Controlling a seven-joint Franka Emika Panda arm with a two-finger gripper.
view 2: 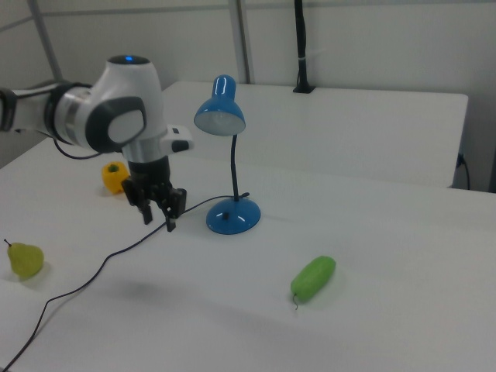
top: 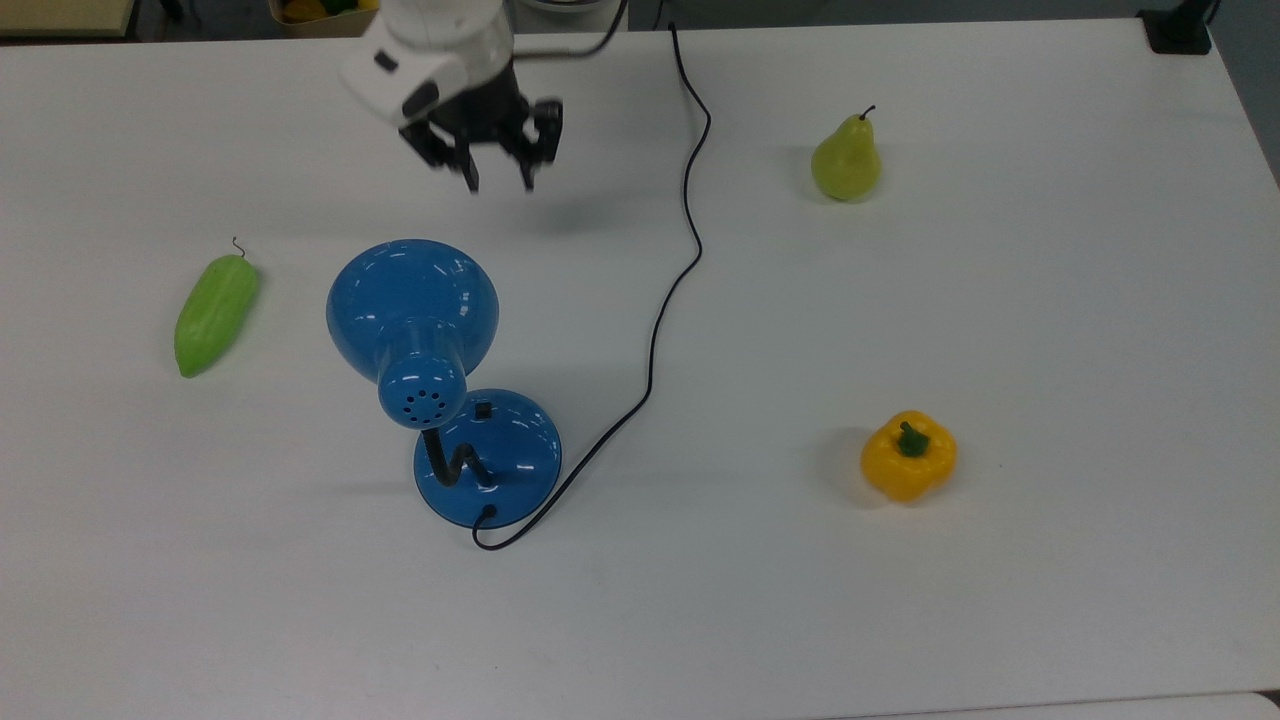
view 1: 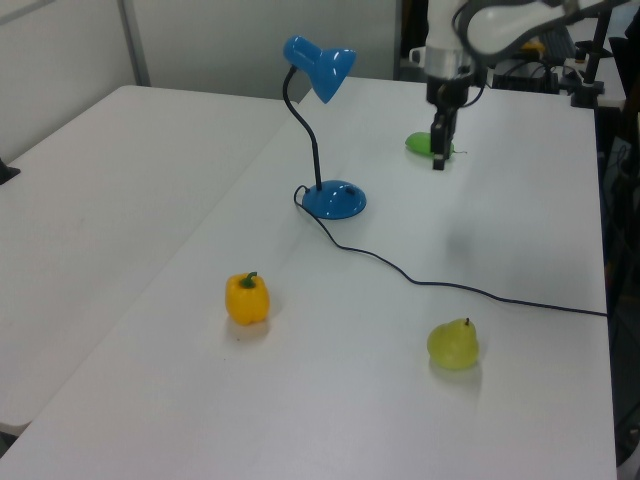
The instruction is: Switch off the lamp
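Note:
The blue lamp stands on the white table, its bell shade (top: 412, 305) leaning over the round base (top: 510, 455). A small black switch (top: 482, 409) sits on the base's far side, and a black bendy neck joins base and shade. Its thin dark cord (top: 655, 330) runs from the base toward the top view's upper edge. My gripper (top: 500, 183) hangs open and empty in the air, well away from the lamp, toward the top view's top. In the right view the gripper (view 2: 158, 222) is left of the lamp base (view 2: 232, 215). In the left view the gripper (view 1: 438, 160) is right of the lamp (view 1: 335, 200).
A green cucumber-like vegetable (top: 215, 312) lies at the top view's left. A green pear (top: 846, 160) stands at the upper right, and a yellow bell pepper (top: 908, 455) sits at the lower right. The cord snakes across the table's middle.

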